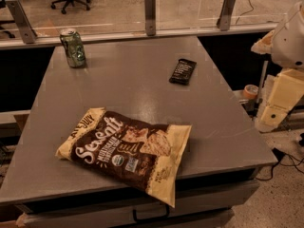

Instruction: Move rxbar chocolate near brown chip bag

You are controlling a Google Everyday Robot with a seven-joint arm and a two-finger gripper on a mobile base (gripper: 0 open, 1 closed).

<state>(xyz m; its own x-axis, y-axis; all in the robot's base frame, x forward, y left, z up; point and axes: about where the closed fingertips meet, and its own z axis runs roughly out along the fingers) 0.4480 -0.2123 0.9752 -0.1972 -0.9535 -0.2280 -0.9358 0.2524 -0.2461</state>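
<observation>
The rxbar chocolate (183, 71), a small flat black wrapper with pale text, lies on the grey table (123, 80) towards its far right. The brown chip bag (127, 149), dark brown with cream-yellow ends and white script, lies flat near the table's front edge, partly hanging over it. The bar and the bag are well apart. My arm hangs off the table's right side, and my gripper (271, 114) is at its lower end, above table height and away from both things. It holds nothing that I can see.
A green can (73, 48) stands upright at the table's far left corner. A glass barrier with metal posts (150, 13) runs along the far edge. A tape roll (250, 91) sits beside the arm. Cables lie on the floor at the right.
</observation>
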